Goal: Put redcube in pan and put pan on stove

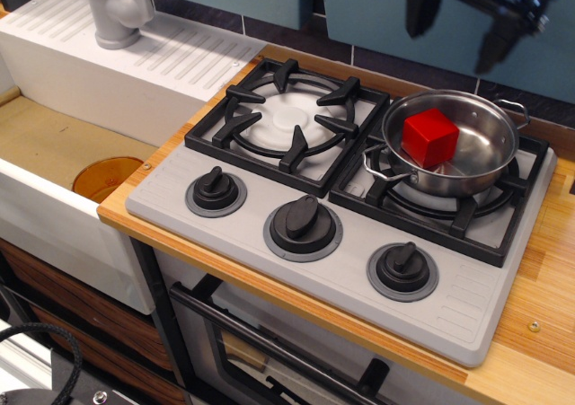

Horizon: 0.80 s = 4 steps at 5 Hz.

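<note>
Hand point(458, 32) at top right — fingers spread wide, pointing down, empty.

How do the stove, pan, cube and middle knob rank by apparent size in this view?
Largest to smallest:
1. stove
2. pan
3. middle knob, with its grey base ring
4. cube
The knob sits nearer the camera, so ranks 3 and 4 are unsure.

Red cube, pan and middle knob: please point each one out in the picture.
red cube point(429, 136), overhead kitchen view, its front face.
pan point(485, 170), same view, bare inner floor.
middle knob point(303, 222), same view, its raised grip.
</note>
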{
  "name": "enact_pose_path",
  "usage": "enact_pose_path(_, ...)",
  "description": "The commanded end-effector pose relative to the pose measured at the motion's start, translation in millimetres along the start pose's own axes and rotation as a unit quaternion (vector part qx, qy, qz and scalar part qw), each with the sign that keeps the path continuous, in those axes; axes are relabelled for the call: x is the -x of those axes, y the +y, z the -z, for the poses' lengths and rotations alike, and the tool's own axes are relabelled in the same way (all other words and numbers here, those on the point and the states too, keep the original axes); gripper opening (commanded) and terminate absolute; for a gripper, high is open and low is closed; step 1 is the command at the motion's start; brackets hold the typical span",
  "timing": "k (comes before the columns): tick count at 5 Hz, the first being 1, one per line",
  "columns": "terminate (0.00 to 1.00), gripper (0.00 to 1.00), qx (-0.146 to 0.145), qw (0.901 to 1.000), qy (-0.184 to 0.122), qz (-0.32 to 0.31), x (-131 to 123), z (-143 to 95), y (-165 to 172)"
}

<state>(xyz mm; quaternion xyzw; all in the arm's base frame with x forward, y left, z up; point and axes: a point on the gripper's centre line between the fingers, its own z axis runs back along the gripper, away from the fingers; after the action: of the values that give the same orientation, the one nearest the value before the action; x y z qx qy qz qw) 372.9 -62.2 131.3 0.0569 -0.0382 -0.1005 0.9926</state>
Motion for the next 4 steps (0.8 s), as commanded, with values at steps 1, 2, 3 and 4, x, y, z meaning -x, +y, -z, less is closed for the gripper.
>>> enact_pose_path(1,0.0,1.0,-0.006,0.9987,-0.049,-0.006,16,-14,20)
enact_pose_path(2,0.0,1.0,-0.002,0.9981,-0.061,-0.009,22,2,23)
enact_pose_path(3,0.0,1.0,0.007,0.9974,-0.07,-0.012,27,17,22)
enact_pose_path(4,0.0,1.0,0.012,0.9968,-0.078,-0.014,29,29,20)
